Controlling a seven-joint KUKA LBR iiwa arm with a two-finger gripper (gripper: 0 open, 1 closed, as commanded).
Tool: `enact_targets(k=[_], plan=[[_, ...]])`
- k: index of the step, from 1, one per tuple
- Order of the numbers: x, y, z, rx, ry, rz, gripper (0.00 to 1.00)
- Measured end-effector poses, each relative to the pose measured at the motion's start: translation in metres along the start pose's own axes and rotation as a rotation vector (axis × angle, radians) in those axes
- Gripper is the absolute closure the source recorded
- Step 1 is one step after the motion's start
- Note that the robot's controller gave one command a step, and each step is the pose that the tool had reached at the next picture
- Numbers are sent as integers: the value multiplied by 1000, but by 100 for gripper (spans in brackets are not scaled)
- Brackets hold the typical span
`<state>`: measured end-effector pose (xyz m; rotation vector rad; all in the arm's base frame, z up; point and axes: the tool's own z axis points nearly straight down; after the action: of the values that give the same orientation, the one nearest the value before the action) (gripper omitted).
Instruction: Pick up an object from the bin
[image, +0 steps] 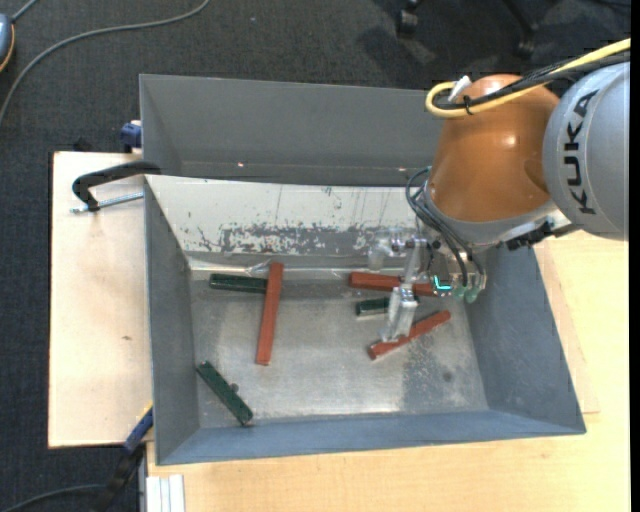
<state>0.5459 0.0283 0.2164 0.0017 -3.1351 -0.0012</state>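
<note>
My gripper (399, 318) hangs low in the right half of the bin, below the orange wrist cover. Its tip is right at a red-brown stick (410, 334) that lies slanted on the bin floor, and I cannot tell whether it touches the stick. A short dark green stick (371, 307) lies just left of the gripper. Another red-brown stick (378, 283) lies behind it, against the back wall.
A long red-brown stick (267, 313) lies near the middle left, its far end across a dark green stick (238, 284) by the back wall. A third dark green stick (224, 392) lies in the front left corner. The arm comes in over the bin's right rim.
</note>
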Motion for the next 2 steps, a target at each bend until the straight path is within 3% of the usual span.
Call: enact_targets(k=[1,2], plan=[[33,-79,151,1,2,106,0],[30,-77,146,-1,-8,102,100]])
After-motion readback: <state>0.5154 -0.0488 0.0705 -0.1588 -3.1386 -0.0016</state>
